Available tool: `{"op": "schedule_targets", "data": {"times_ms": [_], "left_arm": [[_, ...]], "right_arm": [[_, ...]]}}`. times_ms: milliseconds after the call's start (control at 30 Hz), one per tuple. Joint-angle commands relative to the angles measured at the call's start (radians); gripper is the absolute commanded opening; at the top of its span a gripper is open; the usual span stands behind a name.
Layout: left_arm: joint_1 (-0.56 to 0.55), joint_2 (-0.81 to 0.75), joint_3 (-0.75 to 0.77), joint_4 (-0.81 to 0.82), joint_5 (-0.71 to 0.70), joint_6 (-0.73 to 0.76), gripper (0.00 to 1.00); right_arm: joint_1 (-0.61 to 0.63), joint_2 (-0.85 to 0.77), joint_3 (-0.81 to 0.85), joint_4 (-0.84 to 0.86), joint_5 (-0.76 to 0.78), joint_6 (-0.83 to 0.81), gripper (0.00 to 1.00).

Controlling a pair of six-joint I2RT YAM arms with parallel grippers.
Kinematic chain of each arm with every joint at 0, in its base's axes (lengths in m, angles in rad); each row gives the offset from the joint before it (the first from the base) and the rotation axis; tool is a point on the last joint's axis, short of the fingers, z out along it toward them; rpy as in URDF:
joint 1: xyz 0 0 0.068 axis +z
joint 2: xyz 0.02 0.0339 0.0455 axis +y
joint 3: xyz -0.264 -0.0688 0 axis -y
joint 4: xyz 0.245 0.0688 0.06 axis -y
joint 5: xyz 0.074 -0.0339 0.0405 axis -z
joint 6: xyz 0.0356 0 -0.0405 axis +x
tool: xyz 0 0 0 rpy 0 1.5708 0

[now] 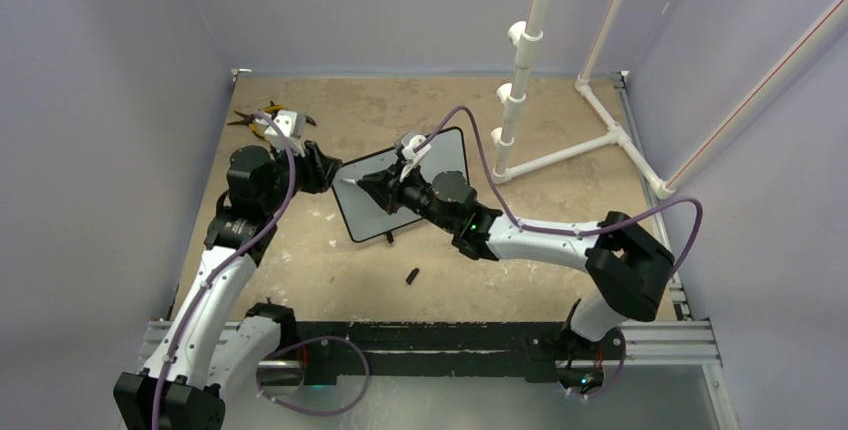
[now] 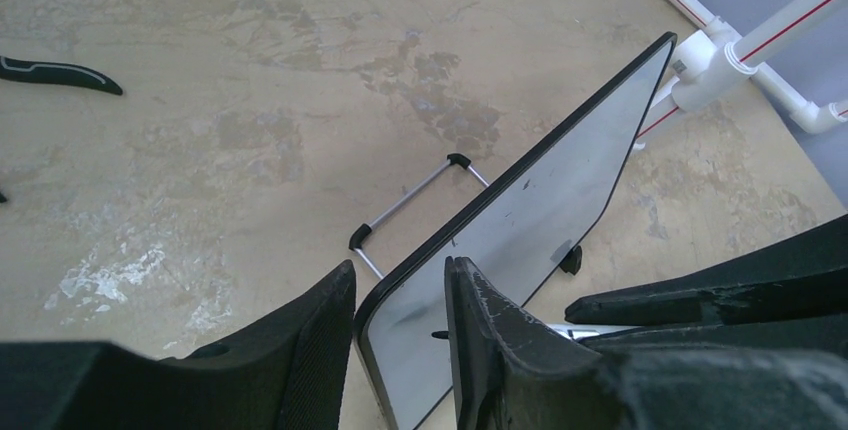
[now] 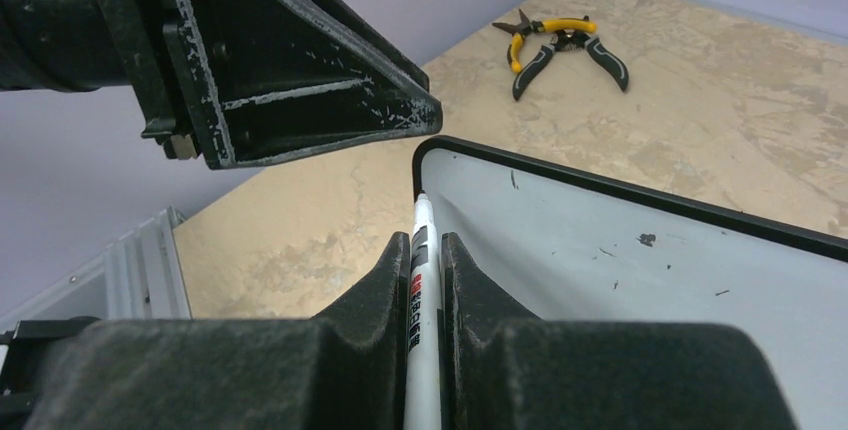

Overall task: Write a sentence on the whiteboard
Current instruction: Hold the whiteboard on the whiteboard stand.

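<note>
Both at the whiteboard (image 2: pixel 540 200) corner: left end effector (image 2: pixel 400 268) open by a marker's tip, right end effector (image 3: pixel 425 242) clamping the marker (image 3: pixel 422 300).

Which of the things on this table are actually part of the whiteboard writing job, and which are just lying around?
Part of the job:
whiteboard
marker, clamped in the right gripper
left gripper, open by the marker's tip

Lying about:
pliers at the far left
white pipe frame
small black piece near the whiteboard, possibly a cap
</note>
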Motion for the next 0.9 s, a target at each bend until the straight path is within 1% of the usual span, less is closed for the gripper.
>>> {"op": "schedule_targets", "data": {"times_ms": [0, 300, 867], "left_arm": [[0.005, 0.012, -0.002, 0.039, 0.047, 0.002, 0.36], [0.005, 0.041, -0.003, 0.045, 0.079, -0.001, 0.29], [0.005, 0.066, -0.002, 0.044, 0.104, 0.0, 0.25]], "right_arm": [[0.008, 0.014, 0.058, 0.061, 0.049, -0.028, 0.0], [0.009, 0.052, 0.086, 0.059, 0.057, -0.037, 0.0], [0.01, 0.073, 0.096, 0.031, 0.115, -0.025, 0.0]]}}
